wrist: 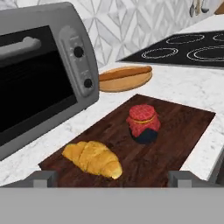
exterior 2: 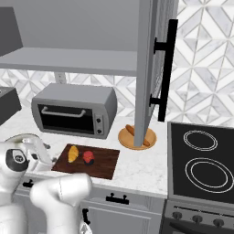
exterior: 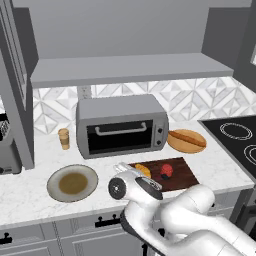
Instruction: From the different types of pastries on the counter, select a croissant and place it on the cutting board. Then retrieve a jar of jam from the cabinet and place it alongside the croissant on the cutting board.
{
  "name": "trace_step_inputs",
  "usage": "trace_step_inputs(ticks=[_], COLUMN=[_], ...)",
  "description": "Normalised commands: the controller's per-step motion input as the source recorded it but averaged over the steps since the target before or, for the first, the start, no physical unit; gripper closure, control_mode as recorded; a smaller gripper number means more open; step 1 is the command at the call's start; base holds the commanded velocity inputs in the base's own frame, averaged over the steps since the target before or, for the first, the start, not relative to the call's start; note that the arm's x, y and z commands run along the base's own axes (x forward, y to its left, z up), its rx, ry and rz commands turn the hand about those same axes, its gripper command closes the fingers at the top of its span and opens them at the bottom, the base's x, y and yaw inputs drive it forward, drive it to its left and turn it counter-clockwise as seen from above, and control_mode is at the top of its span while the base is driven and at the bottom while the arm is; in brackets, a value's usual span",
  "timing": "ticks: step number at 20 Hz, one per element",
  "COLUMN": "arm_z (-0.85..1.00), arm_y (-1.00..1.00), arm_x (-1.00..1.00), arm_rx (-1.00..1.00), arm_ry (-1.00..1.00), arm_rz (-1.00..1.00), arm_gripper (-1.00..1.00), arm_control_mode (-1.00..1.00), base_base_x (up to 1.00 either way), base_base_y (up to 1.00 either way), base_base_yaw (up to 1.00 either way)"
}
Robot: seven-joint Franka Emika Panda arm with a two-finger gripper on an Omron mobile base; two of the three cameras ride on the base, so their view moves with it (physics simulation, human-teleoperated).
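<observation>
Resting side by side on cutting board (wrist: 175,131), croissant (wrist: 92,158) and jam jar (wrist: 143,123), hand (wrist: 113,178) spread empty, left base view adds grey plate (exterior: 72,183).

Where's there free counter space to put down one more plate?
Bare counter lies between the paper cup and the grey plate, and between the cutting board and the stove. It is crowded by the toaster oven, where the tan plate sits.
</observation>
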Motion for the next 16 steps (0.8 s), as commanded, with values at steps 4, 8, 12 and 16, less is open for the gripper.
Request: trace_step_inputs(ticks=[4,8,12,16], arm_z=[-0.13,0.0,0.0,0.0], arm_y=[1.0,0.89,0.03,0.0], arm_x=[-0.99,-0.99,0.0,0.0], arm_rx=[-0.26,-0.32,0.0,0.0], arm_ry=[-0.08,-0.22,0.0,0.0], arm_rz=[0.34,0.24,0.01,0.0], arm_gripper=[-1.0,-1.0,-1.0,-1.0], arm_control_mode=[-1.0,-1.0,-1.0,-1.0], base_base_x=[0.0,0.0,0.0,0.0], base_base_y=[0.0,0.0,0.0,0.0], base_base_yaw=[0.0,0.0,0.0,0.0])
